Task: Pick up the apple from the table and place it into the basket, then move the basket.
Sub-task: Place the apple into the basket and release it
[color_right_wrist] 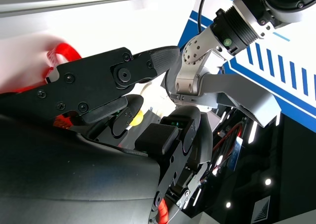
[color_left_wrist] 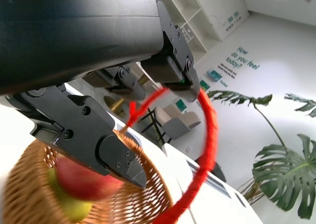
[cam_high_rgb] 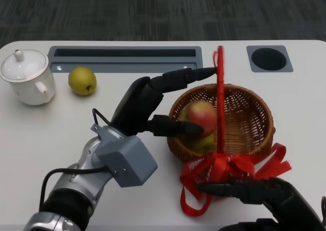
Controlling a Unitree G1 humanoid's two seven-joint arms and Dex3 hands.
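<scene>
From the head view, my left hand [cam_high_rgb: 153, 106] hovers at the near-left rim of the wicker basket [cam_high_rgb: 254, 124], fingers spread, 1 reaching toward the red handle [cam_high_rgb: 219, 98] and another lying just over the red-and-green apple [cam_high_rgb: 200, 120], which already sits inside the basket on its left side; I judge the hand released, though I cannot tell whether that lower finger touches the fruit. So the placing looks done and the basket move is the step in hand. My right hand [cam_high_rgb: 260, 193] lies low at the near edge beside the red ribbon bow [cam_high_rgb: 229, 167], fingers stretched toward it and apparently holding nothing. Next I need a hold on the handle or rim, then a lift clear of the table. Open tabletop lies to the near left; a yellow-green pear [cam_high_rgb: 82, 80] and a white teapot [cam_high_rgb: 26, 78] stand well apart at the far left, a grey tray slot [cam_high_rgb: 125, 53] runs behind, a round recess [cam_high_rgb: 268, 59] sits far right, and the near table edge is close to the bow. In the left wrist view, my fingers [color_left_wrist: 103, 150] hang apart above the blurred apple [color_left_wrist: 81, 184], with the handle [color_left_wrist: 207, 150] arching just beyond them. The right wrist view shows mostly my own right fingers [color_right_wrist: 113, 78], a strip of red ribbon [color_right_wrist: 61, 56] and my left arm [color_right_wrist: 217, 61] beyond; it settles nothing about the grip.
</scene>
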